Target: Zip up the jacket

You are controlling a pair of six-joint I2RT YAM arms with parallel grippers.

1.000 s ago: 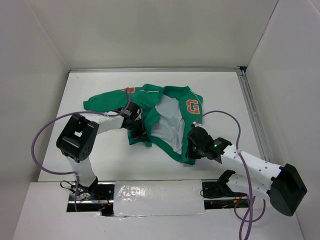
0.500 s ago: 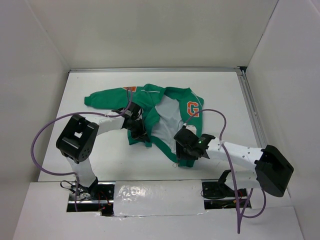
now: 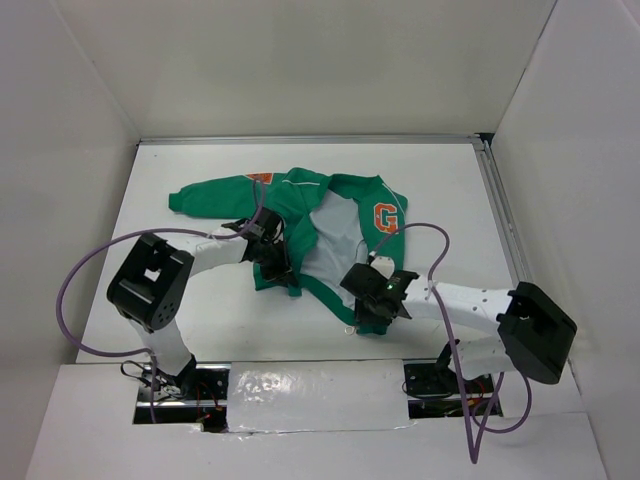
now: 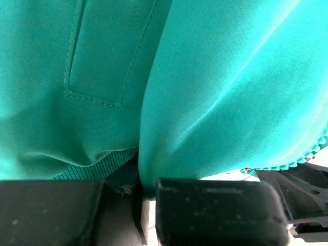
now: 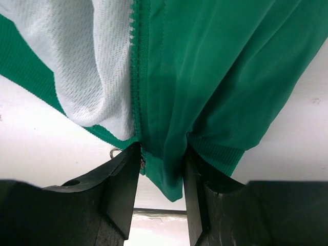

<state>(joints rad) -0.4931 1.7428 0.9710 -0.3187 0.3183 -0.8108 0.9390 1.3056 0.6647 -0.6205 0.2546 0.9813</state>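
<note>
The green jacket (image 3: 335, 215) lies open on the table, white lining up, with the orange "G" patch (image 3: 385, 215) on its right front. My left gripper (image 3: 280, 268) is shut on the left front panel near the hem; the left wrist view is filled with green fabric (image 4: 220, 87) pinched between the jaws. My right gripper (image 3: 372, 312) is closing on the bottom of the right front edge. The right wrist view shows the zipper teeth (image 5: 136, 77) and a small metal pull ring (image 5: 115, 151) by the left finger.
White walls stand close around the table. A metal rail (image 3: 505, 215) runs along the right edge. Purple cables (image 3: 440, 240) loop over both arms. The arm bases sit at the near edge (image 3: 300, 385).
My right gripper has moved slightly to the left at the jacket's right front hem. The left sleeve has shifted slightly. The left gripper has barely moved.
</note>
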